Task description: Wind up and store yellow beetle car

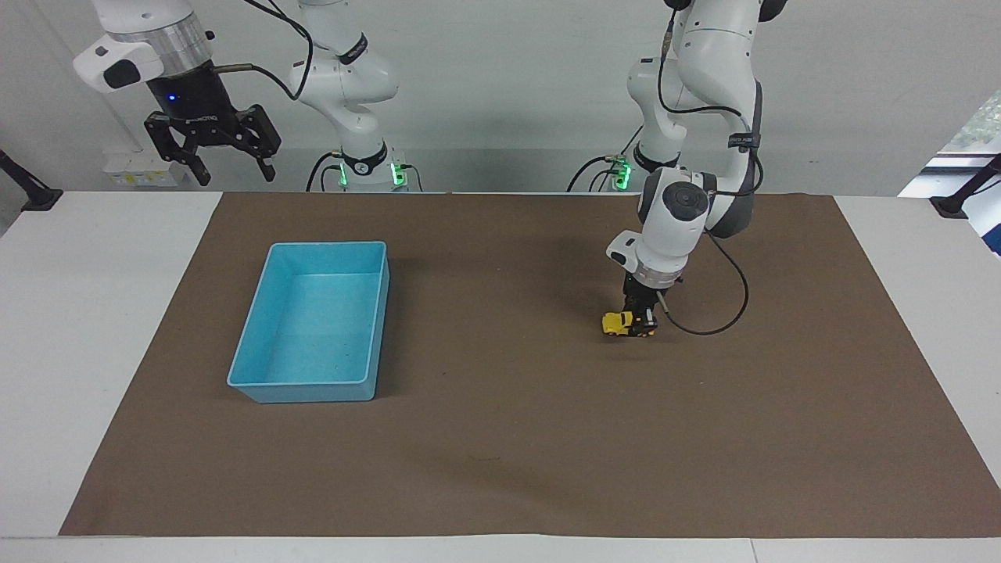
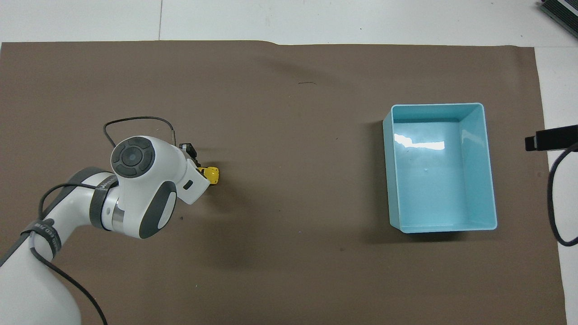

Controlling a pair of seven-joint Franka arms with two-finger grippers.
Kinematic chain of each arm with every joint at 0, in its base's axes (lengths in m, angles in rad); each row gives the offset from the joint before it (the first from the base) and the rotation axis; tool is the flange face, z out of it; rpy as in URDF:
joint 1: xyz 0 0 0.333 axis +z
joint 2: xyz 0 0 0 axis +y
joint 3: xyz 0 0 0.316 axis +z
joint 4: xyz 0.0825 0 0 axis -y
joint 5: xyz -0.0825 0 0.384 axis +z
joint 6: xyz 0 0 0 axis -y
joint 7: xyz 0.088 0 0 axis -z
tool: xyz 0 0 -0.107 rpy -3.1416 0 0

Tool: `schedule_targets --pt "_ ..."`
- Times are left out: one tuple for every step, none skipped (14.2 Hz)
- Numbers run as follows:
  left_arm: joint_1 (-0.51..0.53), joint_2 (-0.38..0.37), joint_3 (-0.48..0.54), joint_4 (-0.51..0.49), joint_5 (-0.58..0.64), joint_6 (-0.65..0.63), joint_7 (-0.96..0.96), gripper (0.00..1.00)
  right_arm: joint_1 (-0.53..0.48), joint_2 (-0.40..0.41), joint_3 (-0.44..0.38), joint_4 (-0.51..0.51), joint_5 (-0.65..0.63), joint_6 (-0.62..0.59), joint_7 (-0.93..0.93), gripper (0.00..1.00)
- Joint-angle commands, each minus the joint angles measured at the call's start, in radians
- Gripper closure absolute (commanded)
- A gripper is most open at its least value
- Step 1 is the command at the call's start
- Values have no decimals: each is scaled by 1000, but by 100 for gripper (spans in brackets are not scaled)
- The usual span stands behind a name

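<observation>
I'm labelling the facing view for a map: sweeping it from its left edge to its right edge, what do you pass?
Right pincer, raised and waiting → blue bin → yellow beetle car on the brown mat, gripped by the left pincer.

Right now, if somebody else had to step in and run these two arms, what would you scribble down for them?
Left gripper: down at the brown mat, shut on the yellow beetle car, whose wheels look to be on the mat, toward the left arm's end of the table.
Right gripper: open, waiting up in the air at its own end.
Blue bin: on the mat toward the right arm's end, nothing in it.
Done: car gripped.
Left: whether it is wound cannot be told; the car must go into the bin.
</observation>
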Motion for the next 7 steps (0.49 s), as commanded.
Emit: schedule_targets --pt "51 24 0 -21 24 41 43 100 -4 -9 6 -2 -4 -12 17 0" --pt "55 24 0 -21 24 41 46 100 -4 -9 6 -2 -4 -12 17 0" --pt "61 24 2 -21 24 39 46 100 -4 -9 6 -2 -4 -12 17 0" --pt "68 25 2 -21 24 39 46 100 -4 -11 6 -2 -4 -12 17 0" --pt "73 25 2 -21 24 39 47 100 -4 -9 6 -2 -4 -12 17 0" --pt "76 25 2 -21 24 39 47 100 -4 -11 6 -2 -4 -12 17 0" --pt "87 25 2 -21 25 38 47 100 -4 -9 6 -2 -4 -12 17 0"
